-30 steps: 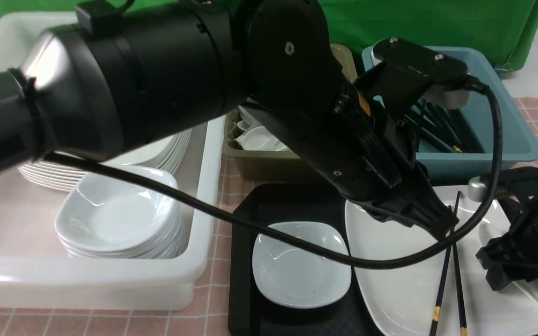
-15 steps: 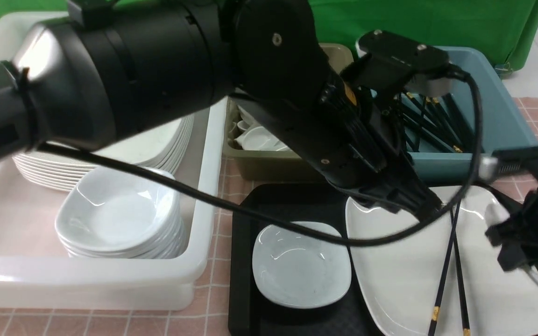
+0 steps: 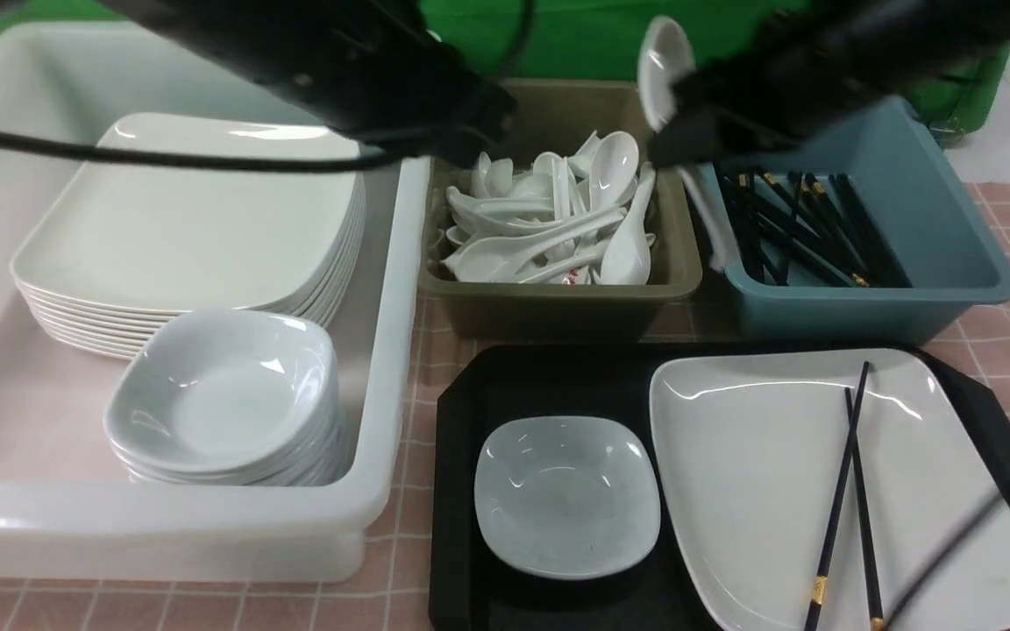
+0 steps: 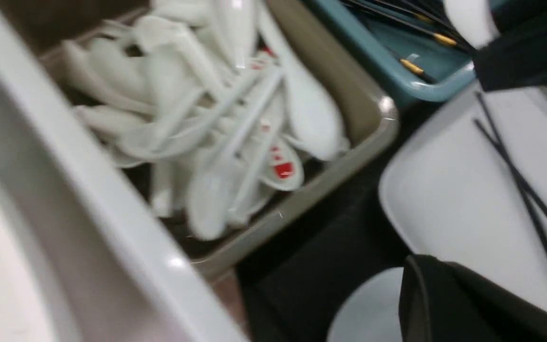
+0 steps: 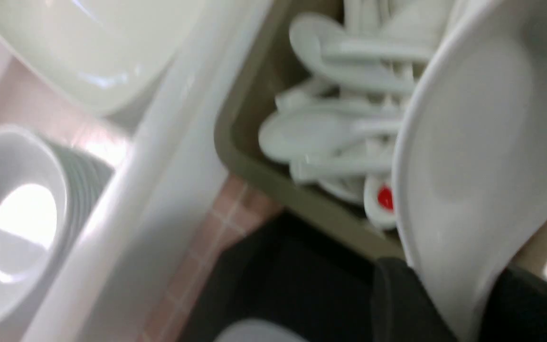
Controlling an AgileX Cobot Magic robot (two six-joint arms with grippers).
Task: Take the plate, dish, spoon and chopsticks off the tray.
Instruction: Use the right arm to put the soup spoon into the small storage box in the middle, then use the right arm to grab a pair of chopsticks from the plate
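The black tray (image 3: 457, 456) holds the small grey-white dish (image 3: 566, 495) and the large white plate (image 3: 759, 473). The black chopsticks (image 3: 847, 491) lie on the plate, crossed near their tips. My right gripper (image 3: 689, 136) is shut on the white spoon (image 3: 661, 61) and holds it high over the gap between the olive and blue bins; the spoon's bowl (image 5: 468, 156) sticks up above my right gripper's (image 5: 463, 313) fingers. My left gripper (image 3: 474, 123) is blurred above the olive bin's left end. Only one dark finger (image 4: 463, 304) shows, but the gripper is shut.
A white tub (image 3: 382, 350) at the left holds a stack of plates (image 3: 189, 219) and a stack of dishes (image 3: 224, 394). An olive bin (image 3: 558, 311) holds several white spoons. A blue bin (image 3: 908, 294) holds several black chopsticks.
Both arms rose off the tray. My right gripper carried the spoon up from the plate to above the bins. My left arm pulled back to the upper left. The chopsticks shifted slightly.
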